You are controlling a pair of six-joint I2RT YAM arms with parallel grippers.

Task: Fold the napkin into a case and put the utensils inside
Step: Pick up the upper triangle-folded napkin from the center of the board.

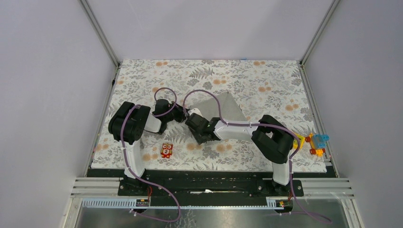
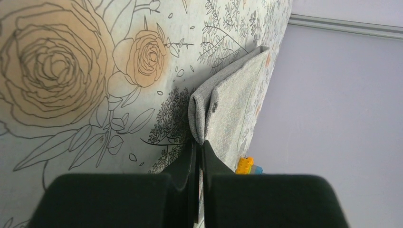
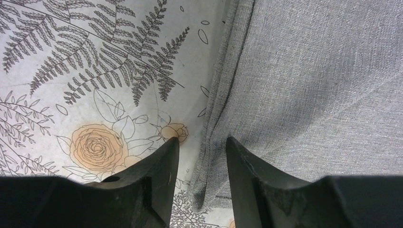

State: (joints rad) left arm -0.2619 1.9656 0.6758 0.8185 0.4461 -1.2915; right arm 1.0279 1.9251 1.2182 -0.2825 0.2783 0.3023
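Observation:
The plain grey napkin [image 1: 219,107] lies on the floral table cover behind both wrists, partly hidden by them. In the left wrist view a doubled edge of the napkin [image 2: 223,99] rises from my left gripper [image 2: 199,142], which is shut on it. My right gripper [image 3: 202,142] is open and low over the napkin's [image 3: 309,80] hemmed left edge. That edge runs between its fingers, one over the cover and one over the cloth. In the top view the left gripper [image 1: 182,114] and right gripper [image 1: 194,118] sit close together at the napkin's near-left corner. The utensils are out of view.
A small red toy figure [image 1: 166,150] lies on the floral cover [image 1: 142,80] in front of the left arm. A cluster of yellow, orange and blue toy blocks [image 1: 315,142] sits at the cover's right edge; a yellow block [image 2: 244,165] shows in the left wrist view.

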